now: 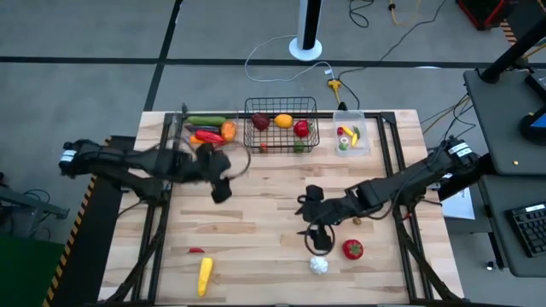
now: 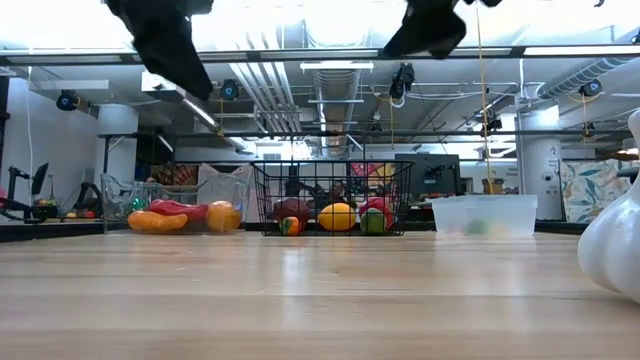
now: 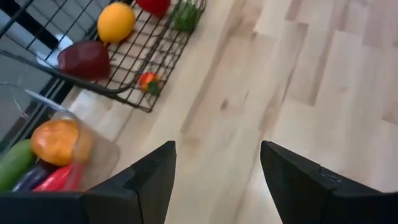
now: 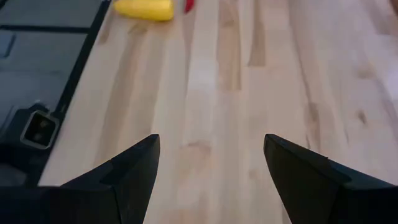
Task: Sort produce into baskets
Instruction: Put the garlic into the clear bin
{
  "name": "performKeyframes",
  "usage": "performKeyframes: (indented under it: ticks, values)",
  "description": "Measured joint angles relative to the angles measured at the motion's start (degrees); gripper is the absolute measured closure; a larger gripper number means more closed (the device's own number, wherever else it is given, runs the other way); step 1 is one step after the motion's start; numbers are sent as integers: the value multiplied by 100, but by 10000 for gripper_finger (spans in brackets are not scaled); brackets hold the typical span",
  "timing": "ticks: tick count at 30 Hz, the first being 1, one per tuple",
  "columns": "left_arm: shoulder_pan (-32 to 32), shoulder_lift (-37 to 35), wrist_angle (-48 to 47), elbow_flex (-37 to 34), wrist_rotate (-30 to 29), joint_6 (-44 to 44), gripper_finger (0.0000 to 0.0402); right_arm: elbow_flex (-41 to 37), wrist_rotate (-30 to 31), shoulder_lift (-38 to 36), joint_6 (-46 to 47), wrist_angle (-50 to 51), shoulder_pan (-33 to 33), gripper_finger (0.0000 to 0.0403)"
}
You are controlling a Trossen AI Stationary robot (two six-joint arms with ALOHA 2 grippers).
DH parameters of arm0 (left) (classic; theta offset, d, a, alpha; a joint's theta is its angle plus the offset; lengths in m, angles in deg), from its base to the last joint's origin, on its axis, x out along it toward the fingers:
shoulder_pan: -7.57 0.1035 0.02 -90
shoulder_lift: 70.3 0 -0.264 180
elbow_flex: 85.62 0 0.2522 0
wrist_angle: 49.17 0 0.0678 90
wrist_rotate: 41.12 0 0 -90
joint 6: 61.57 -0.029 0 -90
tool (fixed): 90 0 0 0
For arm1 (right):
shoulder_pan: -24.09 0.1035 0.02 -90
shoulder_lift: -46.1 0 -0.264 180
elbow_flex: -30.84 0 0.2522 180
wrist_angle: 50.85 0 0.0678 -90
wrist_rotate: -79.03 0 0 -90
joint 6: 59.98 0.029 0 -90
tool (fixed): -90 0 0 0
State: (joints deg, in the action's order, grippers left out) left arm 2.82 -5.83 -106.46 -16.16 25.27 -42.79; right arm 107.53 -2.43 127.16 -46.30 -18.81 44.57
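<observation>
My left gripper [image 1: 220, 183] hangs open and empty over the table's left half, near the wide clear bin [image 1: 209, 132]. That bin holds a cucumber [image 3: 12, 162], an orange [image 3: 56, 140] bell pepper and a red pepper [image 3: 56, 177]. My right gripper [image 1: 311, 205] hangs open and empty over the middle. The black wire basket [image 1: 281, 128] at the far edge holds a dark red piece [image 3: 85, 59], a yellow-orange fruit [image 3: 116, 20], a red piece and a green piece. On the bare table lie a tomato [image 1: 352, 249], white garlic [image 1: 318, 265], yellow corn [image 1: 205, 275] and a small red piece [image 1: 196, 251].
A small clear bin [image 1: 351, 136] with yellow, red and green pieces stands right of the wire basket. A small brown piece [image 1: 357, 221] lies under the right arm. Bare wood spreads between the two grippers and toward the near edge. Black frame rails run along both table sides.
</observation>
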Motion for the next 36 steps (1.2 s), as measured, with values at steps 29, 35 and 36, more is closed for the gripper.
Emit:
performKeyframes:
  ticks: [29, 35, 36]
  values:
    - [-2698, 1000, 1223, -45, -2154, 1667, 185, 481, -31, 662, 2378, 1510, 1789, 134]
    - [-2695, 1141, 1267, -45, -2216, 1775, 185, 505, -195, 942, 2684, 1537, 1882, 148]
    - [-2695, 1165, 1267, -45, -2234, 1792, 185, 505, -193, 983, 2693, 1528, 1887, 150]
